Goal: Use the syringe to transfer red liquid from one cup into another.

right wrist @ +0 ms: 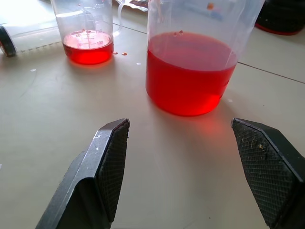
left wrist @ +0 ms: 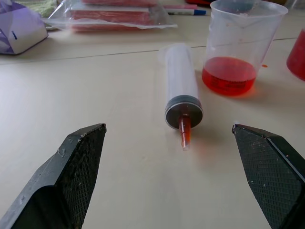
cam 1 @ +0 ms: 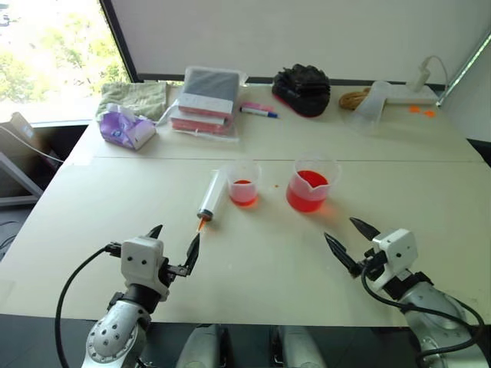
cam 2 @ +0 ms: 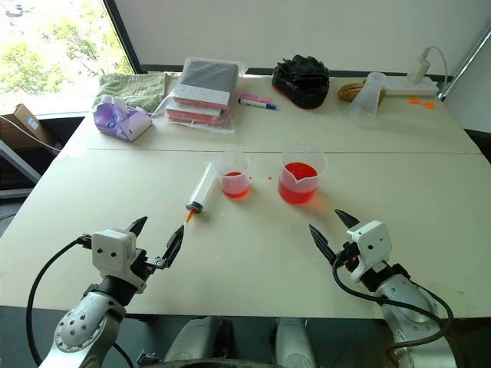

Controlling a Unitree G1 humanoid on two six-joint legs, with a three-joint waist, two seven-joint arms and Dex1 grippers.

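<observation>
Syringe [cam 1: 210,196] lying flat — both grippers gaping wide, holding nothing.
Left gripper [cam 1: 175,246] is facing its orange tip; the light, slick barrel probably wants a mid-body pinch.

the syringe [left wrist: 180,86] plunger end blurs behind; larger beaker [right wrist: 195,57] rim cut off.

On the cream table [cam 1: 115,199], the clear plastic syringe [cam 1: 210,196] has an orange tip. Red liquid [cam 1: 305,201] tints the clear spouted beaker [cam 1: 311,184] and smaller clear cup [cam 1: 243,184]. Upper left: a purple tissue pack [cam 1: 125,126] and green towel [cam 1: 138,98].
</observation>
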